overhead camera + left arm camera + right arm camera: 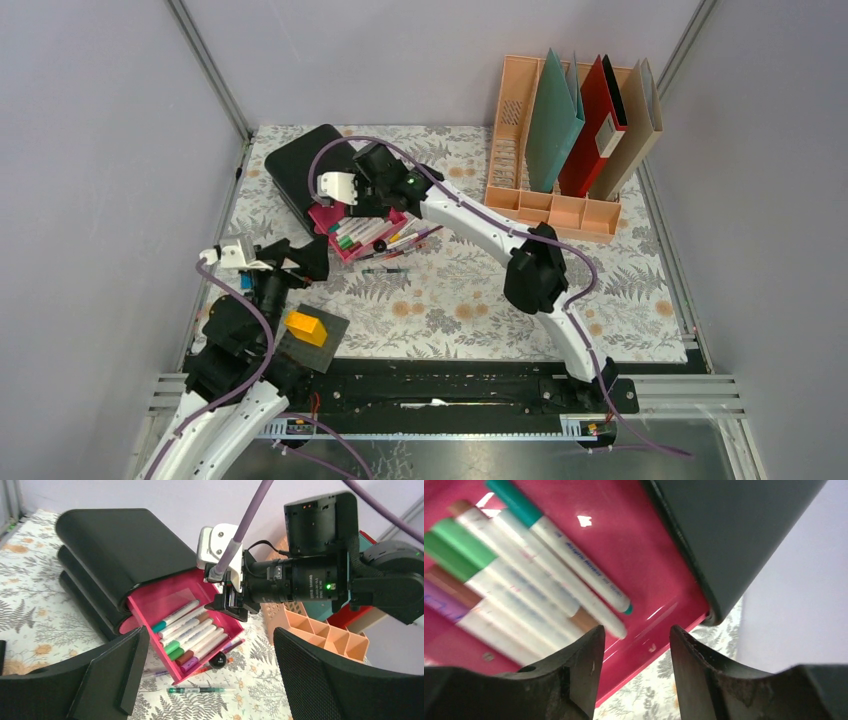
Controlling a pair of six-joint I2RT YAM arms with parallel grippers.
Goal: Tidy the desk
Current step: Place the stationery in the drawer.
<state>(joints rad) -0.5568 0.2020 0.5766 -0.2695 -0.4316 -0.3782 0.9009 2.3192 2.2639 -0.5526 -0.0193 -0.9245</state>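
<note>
The desk (480, 300) is covered in a fern-and-flower cloth. A black drawer box (300, 170) stands at the back left with its pink drawer (352, 238) pulled out, full of markers (192, 635). My right gripper (636, 640) hovers over the drawer's far side wall (659, 615), open, with nothing between its fingers (579, 670). My left gripper (210, 680) is wide open and empty, high over the cloth in front of the drawer. A green pen (200, 690) lies on the cloth below the drawer, and more pens (415, 238) poke out beside it.
A peach file rack (560, 210) with upright folders stands at the back right. A yellow block (306, 327) rests on a dark pad by the left arm's base. A small round black cap (218, 660) lies beside the drawer's front corner.
</note>
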